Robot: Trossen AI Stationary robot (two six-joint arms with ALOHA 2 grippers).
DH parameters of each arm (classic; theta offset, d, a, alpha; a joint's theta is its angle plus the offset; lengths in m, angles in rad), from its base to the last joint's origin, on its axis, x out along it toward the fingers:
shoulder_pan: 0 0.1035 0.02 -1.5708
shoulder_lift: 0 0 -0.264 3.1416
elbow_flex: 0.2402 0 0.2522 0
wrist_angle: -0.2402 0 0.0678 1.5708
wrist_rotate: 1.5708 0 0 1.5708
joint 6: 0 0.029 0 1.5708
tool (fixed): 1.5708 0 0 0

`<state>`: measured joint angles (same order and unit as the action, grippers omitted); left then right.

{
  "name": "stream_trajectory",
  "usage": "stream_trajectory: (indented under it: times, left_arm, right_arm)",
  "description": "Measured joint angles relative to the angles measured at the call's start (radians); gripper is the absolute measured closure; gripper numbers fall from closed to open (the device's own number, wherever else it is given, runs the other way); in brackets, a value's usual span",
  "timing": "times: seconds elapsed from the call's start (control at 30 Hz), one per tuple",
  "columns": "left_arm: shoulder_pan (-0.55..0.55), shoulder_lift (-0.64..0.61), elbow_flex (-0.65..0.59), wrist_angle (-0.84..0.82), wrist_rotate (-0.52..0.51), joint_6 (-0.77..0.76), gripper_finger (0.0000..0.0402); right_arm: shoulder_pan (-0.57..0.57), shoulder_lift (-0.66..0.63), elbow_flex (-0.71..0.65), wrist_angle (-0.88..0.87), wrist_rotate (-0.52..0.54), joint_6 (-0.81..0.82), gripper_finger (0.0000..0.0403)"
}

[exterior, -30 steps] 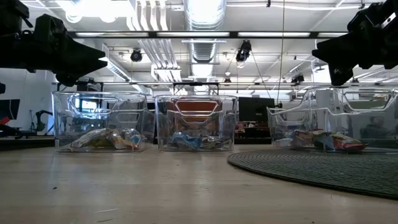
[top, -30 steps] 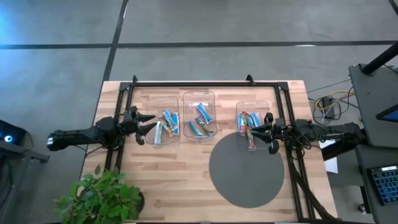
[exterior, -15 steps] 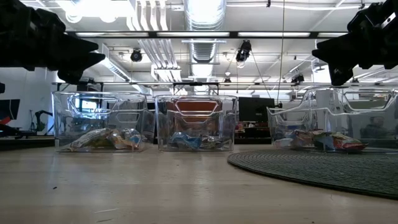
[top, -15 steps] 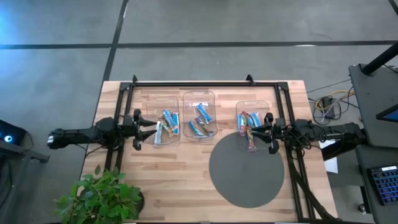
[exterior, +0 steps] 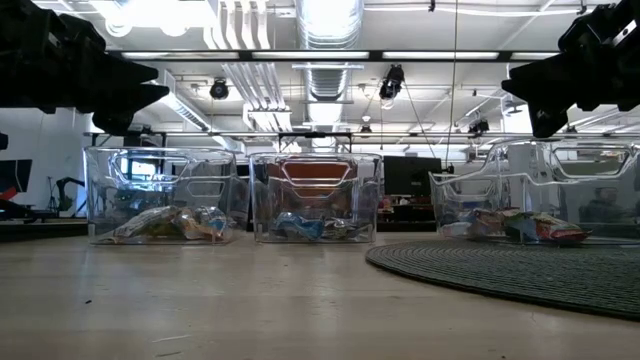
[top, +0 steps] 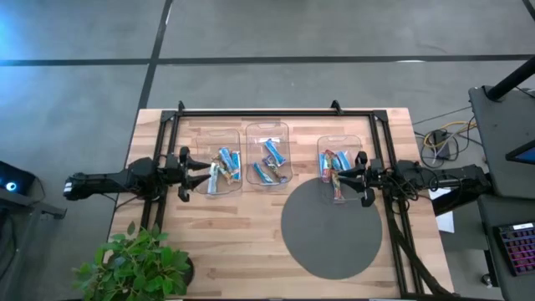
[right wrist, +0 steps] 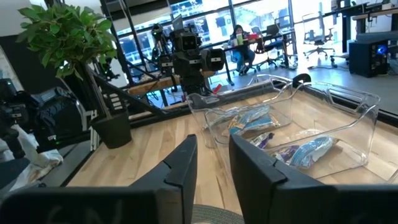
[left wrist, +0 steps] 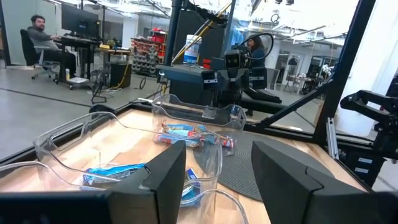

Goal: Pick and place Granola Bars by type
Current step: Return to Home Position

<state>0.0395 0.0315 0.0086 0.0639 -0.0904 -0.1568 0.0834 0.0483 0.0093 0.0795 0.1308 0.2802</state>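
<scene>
Table [top: 251,251] first, it's the big one: wooden top, my two arms reaching in over it from opposite ends, tips pointing at each other. A round grey mat [top: 330,230] lies under my right gripper [top: 341,176] and spreads off to one side of it. A potted plant [top: 138,263] sits at the table corner, back along my left arm and out to the side.

Three clear bins stand in a row between my grippers. The left bin [top: 219,130] is right under the tips of my left gripper [top: 205,167], the middle bin [top: 267,125] is about halfway between the two grippers, and the right bin [top: 338,138] is under my right gripper with one end on the mat.

From table level both grippers hang higher than the bin rims. The left one's fingers [left wrist: 168,174] are partly open with nothing between them. The right one has a narrower gap, also empty.

The granola bars are all in the bins:
- **Left bin:** a blue and tan mix [top: 224,167] just ahead of my left fingertips.
- **Middle bin:** blue ones [top: 269,163], well out from either gripper.
- **Right bin:** a mixed bunch [top: 328,159] below my right fingertips.
</scene>
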Motion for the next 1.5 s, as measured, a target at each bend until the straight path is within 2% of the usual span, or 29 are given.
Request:
stream_trajectory:
  times: [0.23,0.67,1.2,1.5]
  left_arm:
    - [0.000,0.000,0.000,0.001,0.000,0.000,0.0234]
    - [0.000,0.000,0.001,0.004,0.000,0.000,0.0234]
    - [0.000,0.000,0.001,0.003,0.000,0.000,0.0234]
    - [0.000,0.000,0.001,0.000,0.000,0.000,0.0234]
  right_arm:
    - [0.000,0.000,0.000,0.000,0.000,0.000,0.0314]
    - [0.000,0.000,0.000,0.000,0.000,0.000,0.0333]
    - [0.000,0.000,0.000,0.000,0.000,0.000,0.0316]
    - [0.000,0.000,0.000,0.000,0.000,0.000,0.0331]
